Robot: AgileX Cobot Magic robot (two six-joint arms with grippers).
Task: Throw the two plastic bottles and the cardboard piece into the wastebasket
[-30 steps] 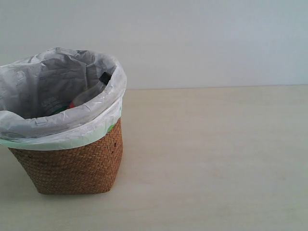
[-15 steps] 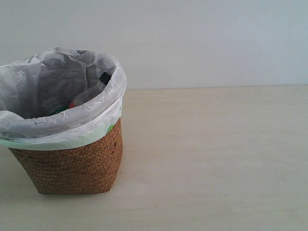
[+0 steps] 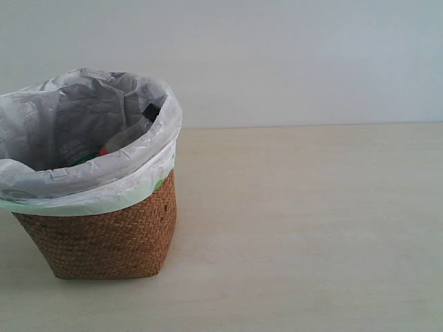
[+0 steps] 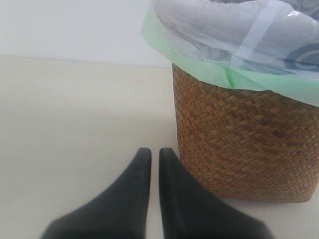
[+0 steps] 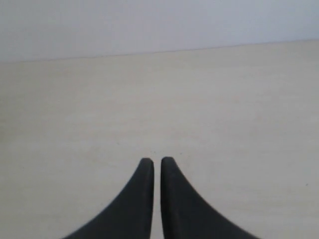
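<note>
The brown wicker wastebasket [image 3: 104,235] with its white plastic liner stands at the left of the exterior view. Inside it leans the slim clear bottle [image 3: 131,131] with the black cap and red label; a bit of green shows beside it. The wider bottle and the cardboard piece are otherwise hidden. Neither gripper appears in the exterior view. My left gripper [image 4: 155,151] is shut and empty, low over the table just beside the wastebasket [image 4: 244,139]. My right gripper [image 5: 157,160] is shut and empty over bare table.
The pale wooden table [image 3: 311,228] stretches to the right of the basket and meets a plain light wall at the back. The liner's green hem [image 4: 209,74] hangs over the basket's rim.
</note>
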